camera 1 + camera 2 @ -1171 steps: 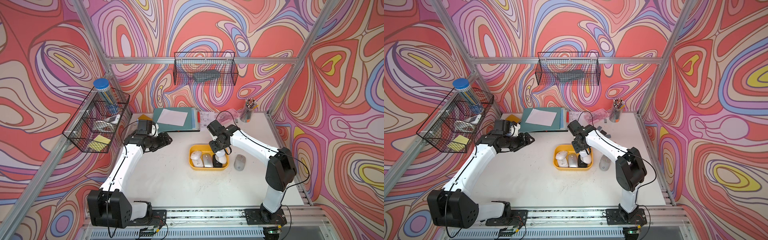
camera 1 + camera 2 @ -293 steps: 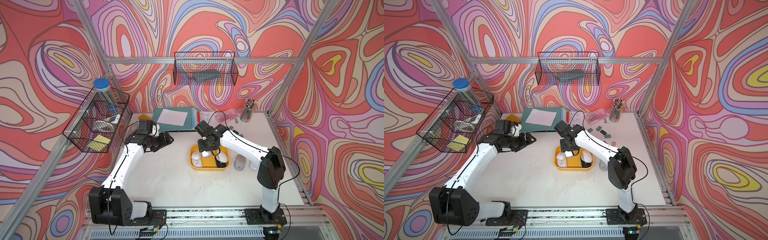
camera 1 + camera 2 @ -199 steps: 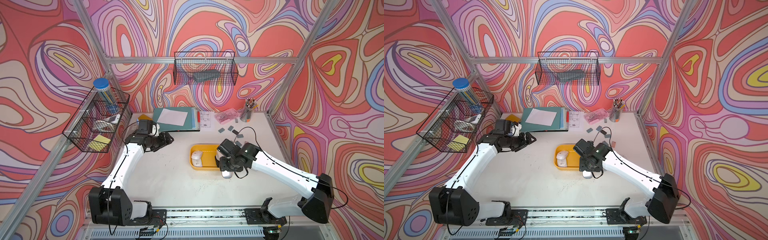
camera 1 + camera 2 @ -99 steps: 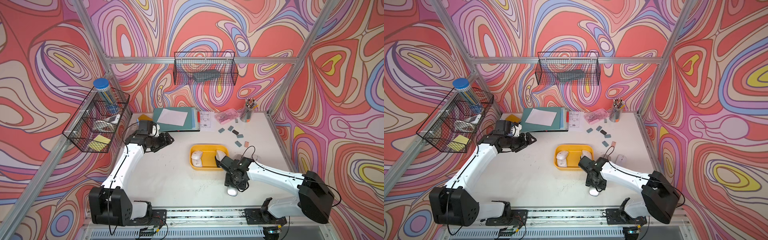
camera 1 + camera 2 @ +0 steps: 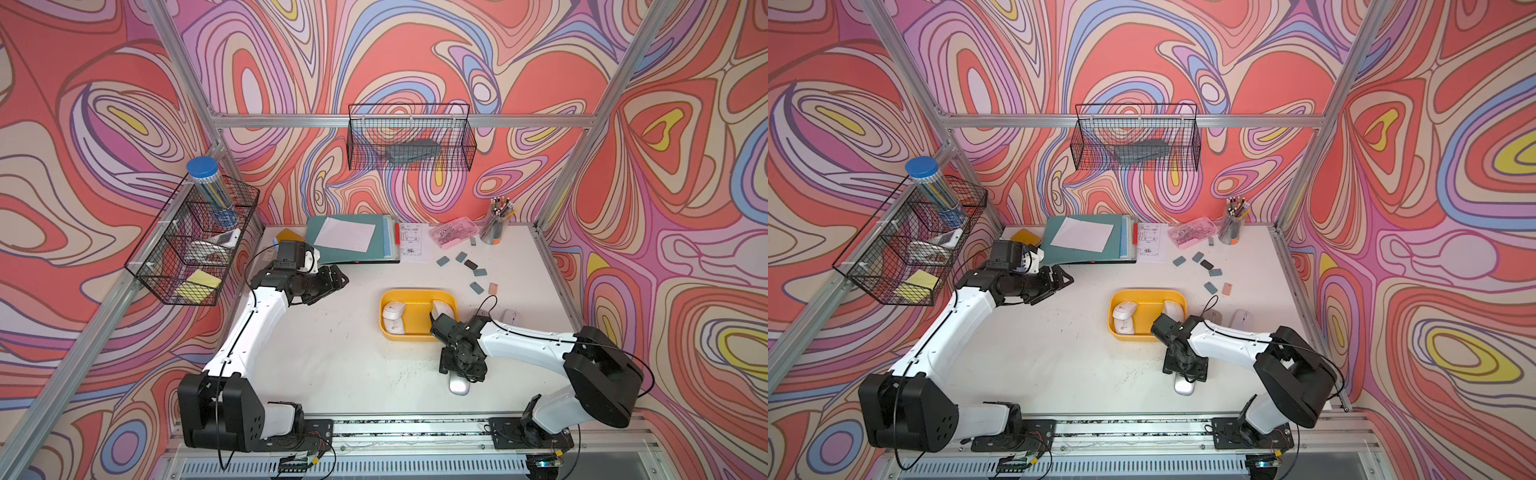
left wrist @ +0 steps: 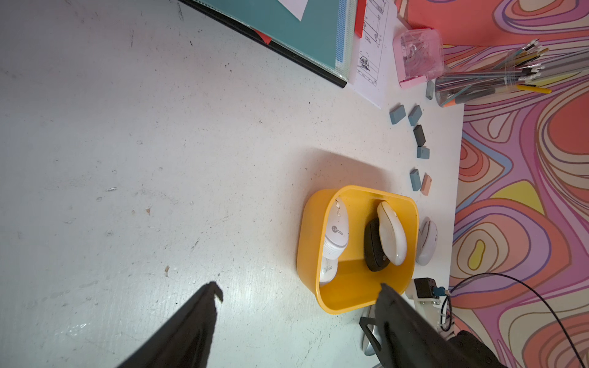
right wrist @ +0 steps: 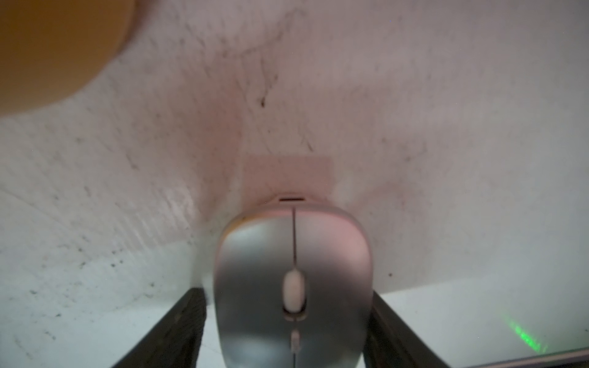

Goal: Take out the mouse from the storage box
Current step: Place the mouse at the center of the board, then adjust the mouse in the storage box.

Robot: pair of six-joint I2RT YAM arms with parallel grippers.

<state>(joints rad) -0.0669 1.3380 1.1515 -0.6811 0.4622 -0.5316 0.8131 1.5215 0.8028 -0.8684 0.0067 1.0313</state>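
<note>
The silver-grey oval computer mouse lies flat on the white surface, outside the shallow yellow-orange plastic storage box and near its front right corner, not touching it. The black right fingers stand on both sides of the mouse, released, with a thin gap on one side. Three white mice and one black mouse remain in the box. The black left fingers are spread wide and hold nothing, well apart from the box.
</note>
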